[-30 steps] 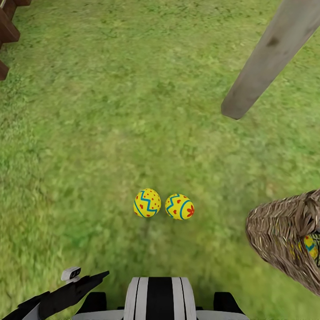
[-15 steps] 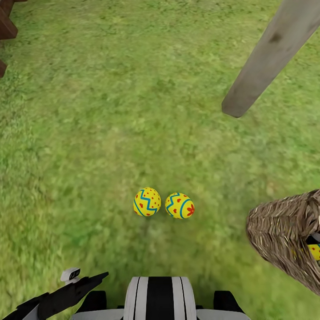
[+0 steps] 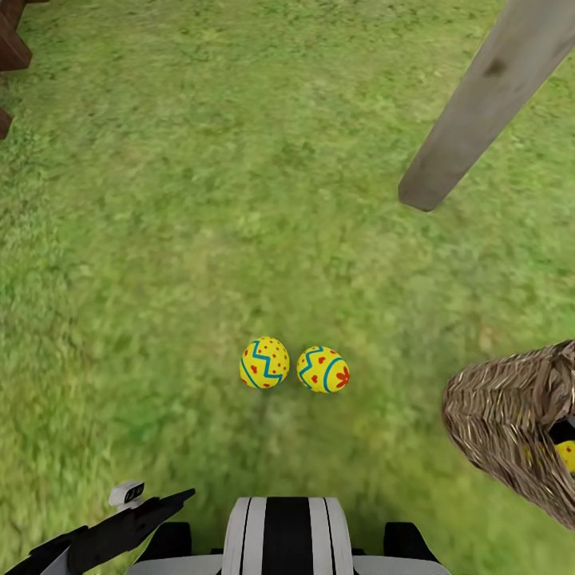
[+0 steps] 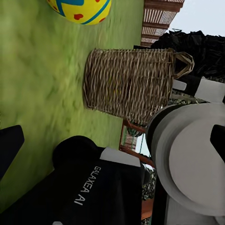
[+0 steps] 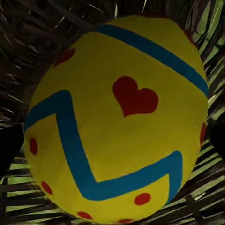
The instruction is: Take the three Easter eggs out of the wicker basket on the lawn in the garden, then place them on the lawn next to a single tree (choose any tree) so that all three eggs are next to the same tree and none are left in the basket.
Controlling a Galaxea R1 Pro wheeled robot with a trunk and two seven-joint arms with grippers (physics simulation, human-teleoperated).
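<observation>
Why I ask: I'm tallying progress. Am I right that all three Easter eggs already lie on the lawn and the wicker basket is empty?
Not quite. Two Easter eggs lie side by side on the lawn, but the third egg is in the wicker basket, so it is not empty. The right wrist view shows that egg against the wicker.

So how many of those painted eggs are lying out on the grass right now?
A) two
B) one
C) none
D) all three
A: in the head view two Easter eggs lie side by side on the lawn, while a third egg sits inside the wicker basket, seen close up in the right wrist view.
</observation>
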